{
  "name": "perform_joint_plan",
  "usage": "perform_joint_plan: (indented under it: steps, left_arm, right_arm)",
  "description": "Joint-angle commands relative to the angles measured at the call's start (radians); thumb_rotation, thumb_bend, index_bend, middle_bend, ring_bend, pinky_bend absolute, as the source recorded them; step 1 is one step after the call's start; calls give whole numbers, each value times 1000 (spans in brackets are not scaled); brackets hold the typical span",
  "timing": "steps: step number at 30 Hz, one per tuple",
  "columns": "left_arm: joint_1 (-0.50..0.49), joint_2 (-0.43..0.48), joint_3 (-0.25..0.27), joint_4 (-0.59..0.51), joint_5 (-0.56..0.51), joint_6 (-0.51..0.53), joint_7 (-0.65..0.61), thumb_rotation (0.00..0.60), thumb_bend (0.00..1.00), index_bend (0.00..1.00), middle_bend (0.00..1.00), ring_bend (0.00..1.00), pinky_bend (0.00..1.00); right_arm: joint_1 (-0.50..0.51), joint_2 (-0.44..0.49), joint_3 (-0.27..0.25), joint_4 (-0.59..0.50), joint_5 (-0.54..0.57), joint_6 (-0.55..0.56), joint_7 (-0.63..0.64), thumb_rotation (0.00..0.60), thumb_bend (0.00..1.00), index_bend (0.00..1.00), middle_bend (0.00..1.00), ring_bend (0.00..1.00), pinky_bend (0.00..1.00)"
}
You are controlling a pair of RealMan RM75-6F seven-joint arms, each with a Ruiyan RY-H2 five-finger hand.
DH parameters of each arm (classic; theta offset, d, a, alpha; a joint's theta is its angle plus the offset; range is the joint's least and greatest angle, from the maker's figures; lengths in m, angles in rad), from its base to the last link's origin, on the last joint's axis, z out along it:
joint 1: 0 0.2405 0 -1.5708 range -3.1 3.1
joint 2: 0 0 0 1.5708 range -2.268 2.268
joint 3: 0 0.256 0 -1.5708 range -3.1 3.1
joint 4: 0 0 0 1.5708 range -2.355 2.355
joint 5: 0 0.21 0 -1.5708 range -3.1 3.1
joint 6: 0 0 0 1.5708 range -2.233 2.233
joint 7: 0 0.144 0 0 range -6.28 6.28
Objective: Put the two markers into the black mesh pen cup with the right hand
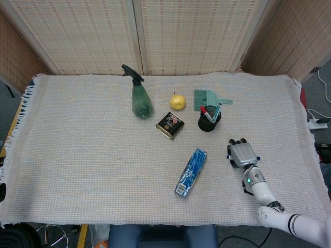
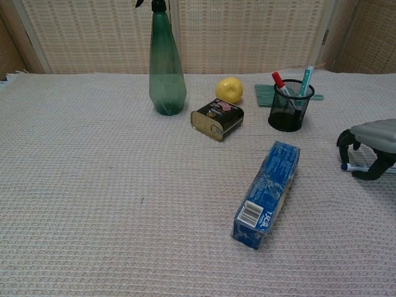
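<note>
My right robot hand (image 1: 242, 154) is positioned palm-down over the right side of the surface (image 1: 83, 155), which is covered by a cream woven cloth. In the chest view the right robot hand (image 2: 371, 139) arches over a white marker with a blue cap (image 2: 354, 167) that lies flat on the cloth. My dark fingers (image 2: 344, 138) curl down on either side of the marker barrel. I cannot tell whether they are clamped on the marker or only cage it. In the head view the marker is almost entirely covered by the hand.

The black mesh pen cup (image 1: 209, 122) stands upright farther from me and slightly toward the centre, apart from my hand. In the chest view the black mesh pen cup (image 2: 289, 114) contains a red-capped marker (image 2: 278, 81) and a teal-capped pen (image 2: 305, 79), both leaning against its rim.

A teal plastic hand brush (image 1: 208, 99) lies flat behind the cup. A yellow round fruit (image 1: 178, 102) sits to the cup's left. A dark rectangular tin with a printed label (image 1: 170, 125) lies just in front of the fruit. A green translucent spray bottle with a black trigger head (image 1: 140, 100) stands upright left of the fruit. A blue rectangular printed carton (image 1: 191, 172) lies on its long side near the middle of the surface, between the tin and the near edge, its barcode end toward me.

My left robot hand just shows at the left edge of the head view.
</note>
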Motion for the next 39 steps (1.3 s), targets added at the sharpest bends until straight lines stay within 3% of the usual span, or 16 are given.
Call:
perform_joint_plan:
  steps: [1,13,18,29,34,39]
  left_arm:
    - [0,0,0,1,-1,0,0,600,500,107,0,0,97]
    - [0,-1,1,-1,4,2,3,600,500,107,0,0,96]
    - [1,0,1,-1,3,3,0,600,500,107,0,0,97]
    - [6,5,3,-9,16,15,-5,600,500,107,0,0,97]
    - [9,8,3,-13,22,24,-4,600,500,107,0,0,97]
    - [9,7,5,-13,26,26,-3,600,500,107,0,0,97]
  right_arm:
    - [-1,-2,0,3,-3,7,3,600,292,509,184,256,180]
    - [-12,1,9,6,-31,39,39,600,294,605,227,301,226]
    - [-14,38,46,-56,-64,72,97,600,294,624,229,303,227]
    - [23,208,235,-307,-82,77,331,600,295,637,230,306,233]
    - [45,246,306,-334,-69,29,472,600,295,659,230,306,234]
    - [61,274,387,-314,-61,-109,748,600,295,662,230,306,235]
